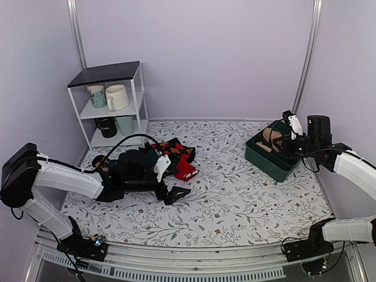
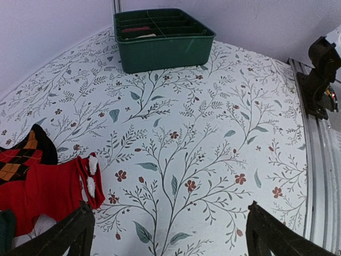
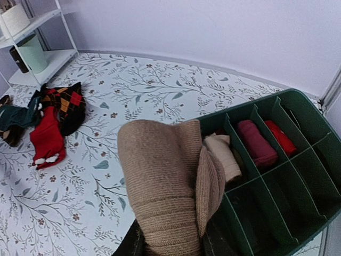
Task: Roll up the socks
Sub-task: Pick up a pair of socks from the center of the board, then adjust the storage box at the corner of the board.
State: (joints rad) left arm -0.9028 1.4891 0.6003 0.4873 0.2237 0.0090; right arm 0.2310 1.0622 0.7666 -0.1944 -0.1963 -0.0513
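The socks (image 3: 170, 186) are a tan-brown knitted bundle, rolled up with one flap hanging loose on its right side. My right gripper (image 3: 170, 248) is shut on the bundle's lower end, one dark finger on each side. In the top view the socks (image 1: 271, 136) hang with the right gripper (image 1: 288, 134) over the green bin (image 1: 267, 157) at the right. My left gripper (image 2: 170, 240) is open low over the flowered cloth, with nothing between its fingers (image 2: 69, 234). In the top view the left gripper (image 1: 172, 179) sits just beside the sock pile.
The green bin (image 3: 298, 176) has divided compartments holding a cream roll (image 3: 224, 154), a maroon roll (image 3: 256, 141) and a red roll (image 3: 279, 136). A red sock (image 2: 48, 189), argyle sock (image 1: 178, 150) and dark teal sock (image 3: 13, 117) lie left of centre. A white shelf (image 1: 111, 106) with mugs stands back left.
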